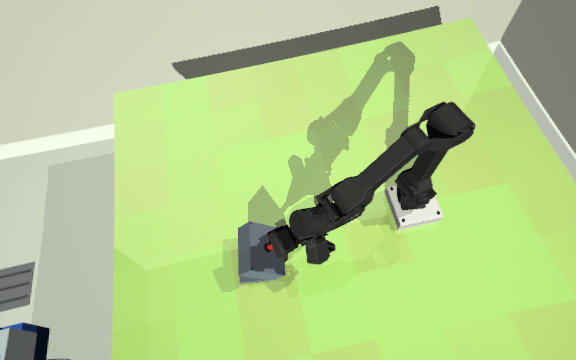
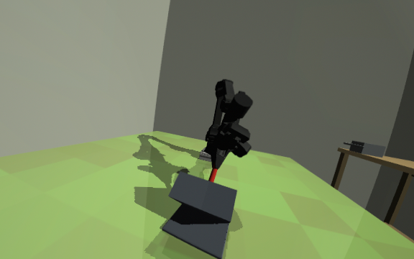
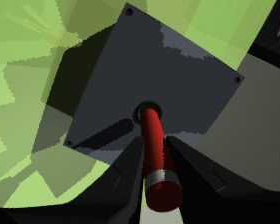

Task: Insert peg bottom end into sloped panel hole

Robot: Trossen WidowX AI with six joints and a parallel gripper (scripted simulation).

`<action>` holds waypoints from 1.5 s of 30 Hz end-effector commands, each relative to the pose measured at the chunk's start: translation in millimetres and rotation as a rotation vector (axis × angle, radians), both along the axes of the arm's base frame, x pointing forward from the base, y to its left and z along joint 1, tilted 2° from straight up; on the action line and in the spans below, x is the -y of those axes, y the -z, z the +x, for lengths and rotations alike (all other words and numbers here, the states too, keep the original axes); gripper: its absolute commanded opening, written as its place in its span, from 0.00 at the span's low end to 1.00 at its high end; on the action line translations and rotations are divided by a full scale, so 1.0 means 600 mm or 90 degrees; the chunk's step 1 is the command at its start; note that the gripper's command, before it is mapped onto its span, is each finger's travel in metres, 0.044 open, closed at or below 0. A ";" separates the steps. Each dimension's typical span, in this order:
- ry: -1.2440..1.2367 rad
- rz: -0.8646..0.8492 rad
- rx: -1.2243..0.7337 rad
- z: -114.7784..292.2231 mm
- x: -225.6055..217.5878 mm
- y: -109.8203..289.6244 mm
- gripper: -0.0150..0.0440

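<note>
The round red peg (image 1: 269, 247) (image 2: 213, 175) (image 3: 153, 142) has a grey band near its top end. My gripper (image 1: 274, 244) (image 2: 215, 167) (image 3: 154, 143) is shut on the peg, its fingers on either side of the shaft. The dark grey sloped panel (image 1: 259, 237) (image 2: 203, 196) (image 3: 106, 90) lies just beyond the fingertips. In the wrist view the peg's bottom end is at the round hole (image 3: 150, 104), with dark rim showing around it. How deep the end is cannot be told. In the exterior view the panel's top edge hides the peg's lower end.
The panel stands on the green patchwork table (image 1: 193, 300) (image 2: 85, 234). The arm's white base plate (image 1: 420, 220) is on the table behind the gripper. Small screw holes mark the panel's corners. A brown side table (image 2: 394, 162) stands off to the right in the exterior view.
</note>
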State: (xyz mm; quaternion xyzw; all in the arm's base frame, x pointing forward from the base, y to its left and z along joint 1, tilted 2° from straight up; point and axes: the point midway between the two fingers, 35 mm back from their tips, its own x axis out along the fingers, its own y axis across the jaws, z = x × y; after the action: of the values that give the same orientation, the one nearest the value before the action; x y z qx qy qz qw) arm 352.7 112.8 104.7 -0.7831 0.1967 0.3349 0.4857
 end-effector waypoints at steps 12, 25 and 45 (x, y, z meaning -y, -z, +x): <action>-0.001 0.001 0.002 0.012 -0.002 0.009 0.25; -0.001 0.001 0.002 0.022 -0.003 0.020 0.25; -0.001 0.001 0.002 0.037 -0.004 0.034 0.25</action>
State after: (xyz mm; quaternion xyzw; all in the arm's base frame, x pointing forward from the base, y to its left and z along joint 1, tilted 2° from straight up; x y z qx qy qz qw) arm 373.6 114.2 84.3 -0.7831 0.1976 0.3331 0.4866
